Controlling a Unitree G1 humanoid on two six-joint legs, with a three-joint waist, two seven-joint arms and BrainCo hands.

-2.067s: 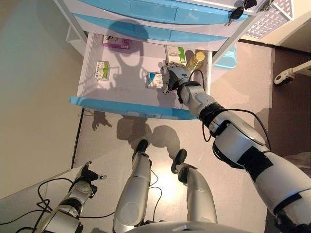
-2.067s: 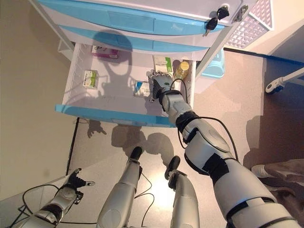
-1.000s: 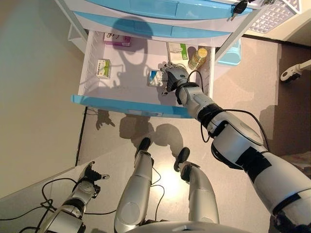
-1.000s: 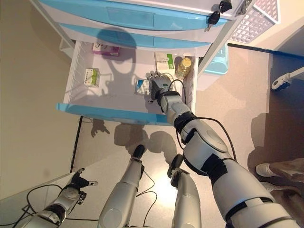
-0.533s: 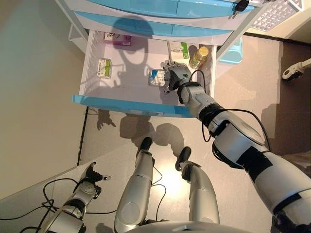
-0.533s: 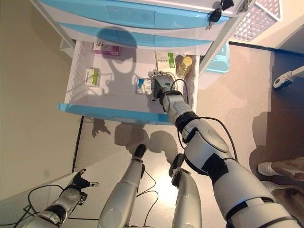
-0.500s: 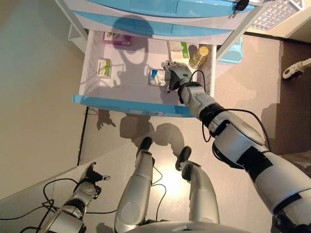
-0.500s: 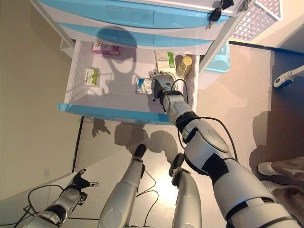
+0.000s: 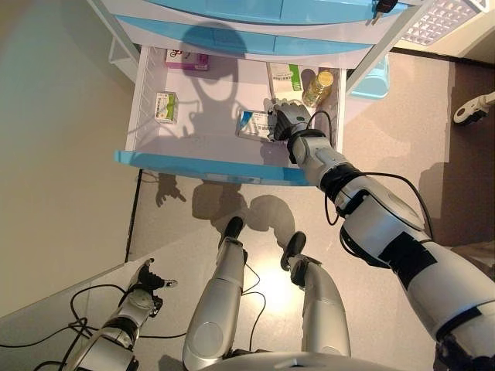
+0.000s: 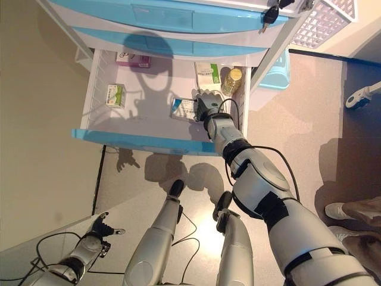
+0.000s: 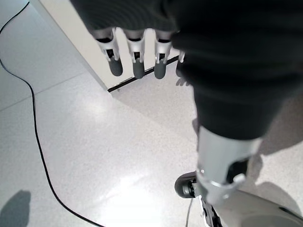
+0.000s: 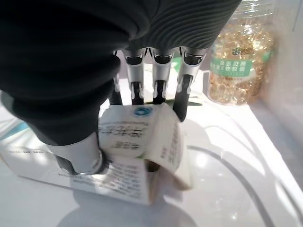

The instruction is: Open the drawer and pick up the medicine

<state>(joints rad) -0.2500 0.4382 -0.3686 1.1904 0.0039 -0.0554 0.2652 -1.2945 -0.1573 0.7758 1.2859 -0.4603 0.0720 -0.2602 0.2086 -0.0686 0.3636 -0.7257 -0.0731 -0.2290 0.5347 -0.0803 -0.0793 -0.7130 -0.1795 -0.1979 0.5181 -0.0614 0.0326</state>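
Drawer (image 9: 224, 168) pulled fully out, contents exposed. Right hand (image 12: 156, 101) reaches in, fingers and thumb closing round a white medicine box (image 12: 137, 156) whose end flap appears bent open; the box seems not yet lifted off the drawer floor. A capsule bottle (image 12: 239, 56) stands just beside. Left hand (image 11: 135, 56) hangs low over the floor, fingers relaxed, uninvolved.
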